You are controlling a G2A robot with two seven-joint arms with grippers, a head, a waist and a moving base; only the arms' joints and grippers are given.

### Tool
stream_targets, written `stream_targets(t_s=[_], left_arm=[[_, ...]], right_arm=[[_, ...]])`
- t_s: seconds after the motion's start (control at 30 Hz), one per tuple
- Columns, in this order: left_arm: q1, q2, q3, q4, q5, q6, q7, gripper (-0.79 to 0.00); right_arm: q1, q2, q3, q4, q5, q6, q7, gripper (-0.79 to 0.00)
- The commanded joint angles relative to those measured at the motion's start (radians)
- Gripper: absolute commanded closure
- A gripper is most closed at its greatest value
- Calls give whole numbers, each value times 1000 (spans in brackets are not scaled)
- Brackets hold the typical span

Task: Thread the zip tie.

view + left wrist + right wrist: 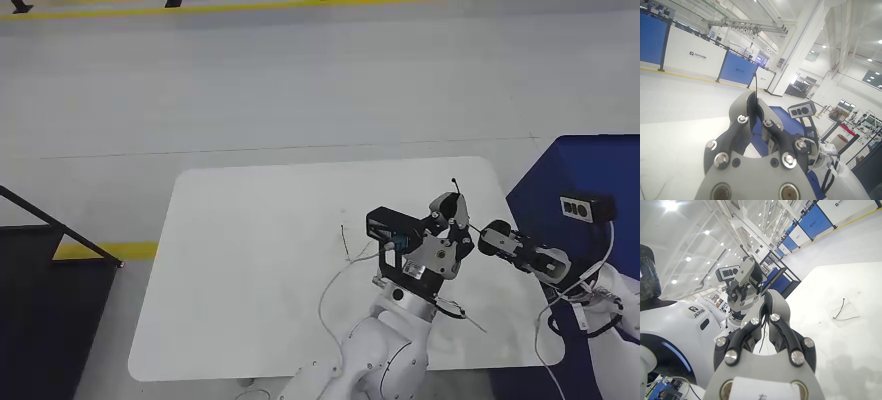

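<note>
Near the middle of the white tabletop: two spare ties lie flat, touching at one end. The right wrist view shows them resting on a clear sheet, well apart from both arms.

Next over, the left pincer is held up above the tabletop's right half, tip pointing away from the robot. Its own wrist view has the pincer with fingers together, clamped on the zip tie. The black strap stands up out of the pads nearly straight, small head at the free end. From above, that end of the zip tie pokes out past the fingertips.

The right wrist view looks at the left pincer from the side. The zip tie sticks out of its tip, and the strap's other run slants down toward the right pincer.

The right pincer sits just beside the left one, pointing at it. Its fingers are drawn together and look pinched on that lower run; thin black strands hang below the pads.

Near the front edge, a loose strand lies on the tabletop.

Far right, off the tabletop: a blue partition.
</note>
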Motion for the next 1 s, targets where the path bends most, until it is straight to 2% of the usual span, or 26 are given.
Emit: stream_targets(t_s=[0.0, 0.63, 0.97], left_arm=[[4, 1, -6, -2, -6, -3, 11, 0], [31, 14, -16, -3, -21, -29, 0, 0], [32, 17, -10, -5, -39, -28, 35, 0]], right_arm=[[0, 0, 0, 0, 0, 0, 0, 0], [0, 0, 0, 0, 0, 0, 0, 0], [0, 0, 0, 0, 0, 0, 0, 0]])
